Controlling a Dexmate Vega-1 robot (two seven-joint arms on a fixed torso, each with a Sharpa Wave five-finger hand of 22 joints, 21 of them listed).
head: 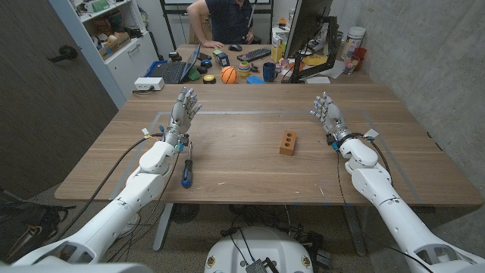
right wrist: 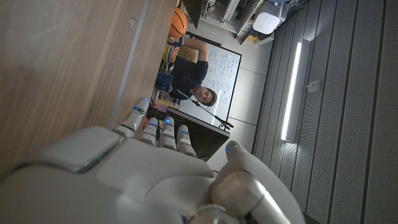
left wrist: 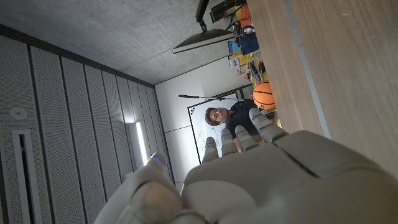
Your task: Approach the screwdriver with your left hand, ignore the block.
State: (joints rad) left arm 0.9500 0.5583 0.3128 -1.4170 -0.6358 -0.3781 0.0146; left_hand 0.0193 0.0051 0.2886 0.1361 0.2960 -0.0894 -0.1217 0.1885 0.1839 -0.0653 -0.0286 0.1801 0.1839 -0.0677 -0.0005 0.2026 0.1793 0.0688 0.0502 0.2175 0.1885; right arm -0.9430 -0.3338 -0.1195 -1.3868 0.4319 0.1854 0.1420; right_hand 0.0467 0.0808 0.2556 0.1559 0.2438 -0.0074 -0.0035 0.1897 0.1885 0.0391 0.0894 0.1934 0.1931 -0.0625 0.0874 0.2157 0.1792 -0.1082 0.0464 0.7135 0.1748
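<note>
Both hands are held wide, empty.
The left hand (head: 184, 106) is raised beyond the screwdriver (head: 186, 171); right hand (head: 326, 111) likewise.

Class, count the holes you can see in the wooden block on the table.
3, side by side on the face of the block turned toward the robot, at mid-table. Its other faces are out of sight, so more may be hidden.
</note>
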